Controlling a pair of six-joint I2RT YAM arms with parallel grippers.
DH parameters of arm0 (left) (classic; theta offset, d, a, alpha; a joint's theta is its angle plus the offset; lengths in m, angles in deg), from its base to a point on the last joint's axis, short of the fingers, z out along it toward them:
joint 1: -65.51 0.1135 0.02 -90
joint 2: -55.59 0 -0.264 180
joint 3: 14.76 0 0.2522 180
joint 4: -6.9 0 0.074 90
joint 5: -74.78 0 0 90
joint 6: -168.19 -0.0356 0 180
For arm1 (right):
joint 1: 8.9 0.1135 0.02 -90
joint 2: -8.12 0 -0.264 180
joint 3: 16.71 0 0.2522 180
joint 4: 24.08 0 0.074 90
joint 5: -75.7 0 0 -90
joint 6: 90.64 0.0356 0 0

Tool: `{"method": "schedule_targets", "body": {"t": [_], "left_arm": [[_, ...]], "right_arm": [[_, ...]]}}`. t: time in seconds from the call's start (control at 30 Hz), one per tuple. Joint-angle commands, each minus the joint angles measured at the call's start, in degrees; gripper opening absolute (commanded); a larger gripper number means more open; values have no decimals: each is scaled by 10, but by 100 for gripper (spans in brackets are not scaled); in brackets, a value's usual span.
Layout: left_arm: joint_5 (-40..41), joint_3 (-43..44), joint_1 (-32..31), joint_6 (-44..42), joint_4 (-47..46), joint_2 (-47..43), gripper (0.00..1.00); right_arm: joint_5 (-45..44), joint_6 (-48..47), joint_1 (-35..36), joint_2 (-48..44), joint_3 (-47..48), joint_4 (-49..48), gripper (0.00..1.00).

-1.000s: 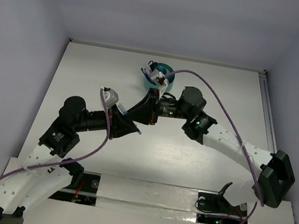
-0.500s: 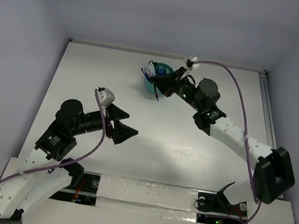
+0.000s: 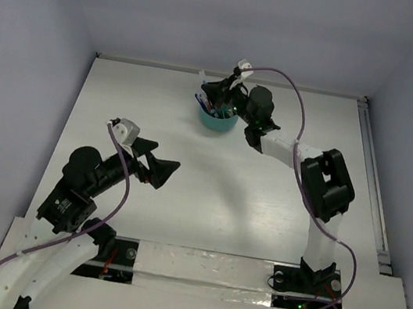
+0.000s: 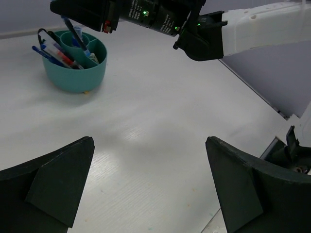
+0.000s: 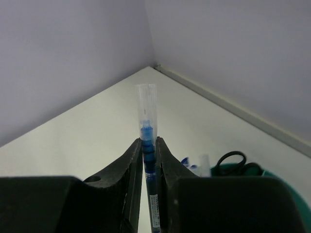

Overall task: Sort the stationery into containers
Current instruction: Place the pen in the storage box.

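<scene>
Pinched upright in the right hand [image 5: 148, 145] over the teal cup [image 4: 73, 80], the blue pen [image 5: 146, 111] looks light, stiff and slick — best gripped mid-barrel — while the left hand [image 4: 150, 189] hangs spread wide above the counter [image 4: 160, 121].

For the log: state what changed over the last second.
The left arm opened its jaws, letting go of the blue pen, and drew back toward its base. The right arm, jaws shut on that pen, carried it out to the teal cup. The cup stayed put.
</scene>
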Motion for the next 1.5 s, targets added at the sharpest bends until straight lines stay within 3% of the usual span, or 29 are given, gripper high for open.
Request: {"method": "schedule_targets", "body": {"t": [0.0, 0.33, 1.1, 1.23, 1.33, 1.37, 1.47], "left_arm": [[48, 12, 0, -8, -3, -10, 99], [57, 14, 6, -9, -1, -7, 99], [47, 14, 21, -10, -2, -10, 99], [42, 14, 21, -9, -2, -10, 99], [43, 14, 27, -10, -3, -10, 99], [42, 14, 27, -10, -3, -10, 99], [42, 14, 27, -9, -3, -9, 99]], "right_arm": [[23, -28, -12, 40, 52, -81, 0], [65, -45, -28, 102, 103, -89, 0], [43, -43, -45, 116, 21, -148, 1], [42, -42, -45, 116, 11, -155, 7], [42, -40, -45, 110, 5, -161, 23], [42, -38, -45, 107, 3, -163, 35], [46, -35, -45, 89, -2, -164, 50]]}}
